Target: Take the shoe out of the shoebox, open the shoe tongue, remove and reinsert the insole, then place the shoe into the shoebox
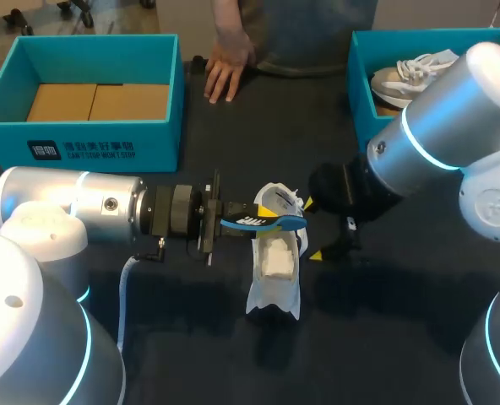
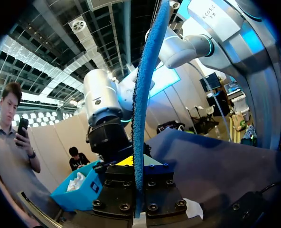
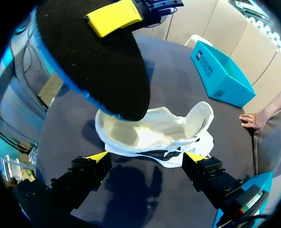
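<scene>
Two tools: left tool (image 1: 233,221) grips the insole (image 3: 98,66) above the shoe (image 3: 154,130); right tool (image 3: 147,156) stands open nearby. Unheld, the shoe may slide, buckling the entering insole.

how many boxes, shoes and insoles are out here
boxes: 2 (left box, right box)
shoes: 2 (table shoe, boxed shoe)
insoles: 1 (insole)
total: 5

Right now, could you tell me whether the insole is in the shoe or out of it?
Out. The left gripper is shut on the insole, holding it over the shoe, whose inside shows bare.
</scene>
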Available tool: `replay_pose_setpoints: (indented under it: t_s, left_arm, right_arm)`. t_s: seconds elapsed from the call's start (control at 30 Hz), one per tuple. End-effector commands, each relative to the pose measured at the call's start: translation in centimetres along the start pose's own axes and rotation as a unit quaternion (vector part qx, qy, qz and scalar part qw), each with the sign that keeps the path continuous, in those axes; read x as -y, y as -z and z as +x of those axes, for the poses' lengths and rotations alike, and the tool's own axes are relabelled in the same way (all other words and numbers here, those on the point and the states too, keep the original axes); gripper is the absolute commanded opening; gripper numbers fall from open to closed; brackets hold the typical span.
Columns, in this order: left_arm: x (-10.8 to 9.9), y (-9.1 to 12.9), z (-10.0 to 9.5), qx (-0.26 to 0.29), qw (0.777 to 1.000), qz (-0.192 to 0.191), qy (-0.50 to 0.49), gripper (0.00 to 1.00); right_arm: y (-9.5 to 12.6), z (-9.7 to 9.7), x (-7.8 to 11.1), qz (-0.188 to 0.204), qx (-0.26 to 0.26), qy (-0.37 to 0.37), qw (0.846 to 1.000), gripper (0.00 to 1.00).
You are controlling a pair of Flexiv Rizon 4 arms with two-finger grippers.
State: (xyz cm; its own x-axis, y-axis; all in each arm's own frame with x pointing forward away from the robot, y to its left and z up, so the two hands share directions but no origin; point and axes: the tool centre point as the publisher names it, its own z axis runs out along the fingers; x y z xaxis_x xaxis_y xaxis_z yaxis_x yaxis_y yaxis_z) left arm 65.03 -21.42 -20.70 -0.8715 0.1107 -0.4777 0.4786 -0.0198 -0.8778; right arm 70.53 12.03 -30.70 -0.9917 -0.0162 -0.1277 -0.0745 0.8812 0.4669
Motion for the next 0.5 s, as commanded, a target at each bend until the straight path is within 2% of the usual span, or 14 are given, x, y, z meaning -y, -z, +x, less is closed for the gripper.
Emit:
replay_pose_setpoints:
  t_s: [0.03, 0.2, 0.5]
  left_arm:
    - [0.03, -0.10, 0.09, 0.000, 1.000, -0.002, 0.000, 0.00]
    - [-0.03, -0.15, 0.17, -0.001, 1.000, 0.000, 0.001, 0.00]
    - [-0.60, -0.16, 0.93, -0.005, 1.000, -0.007, -0.005, 0.00]
  right_arm:
    - [-0.64, 0.25, -0.44, 0.004, 0.017, -0.005, 1.000, 1.00]
    - [-0.82, 0.26, -0.60, 0.005, 0.039, -0.006, 0.999, 1.00]
    - [-0.82, 0.26, -0.60, 0.005, 0.039, -0.006, 0.999, 1.00]
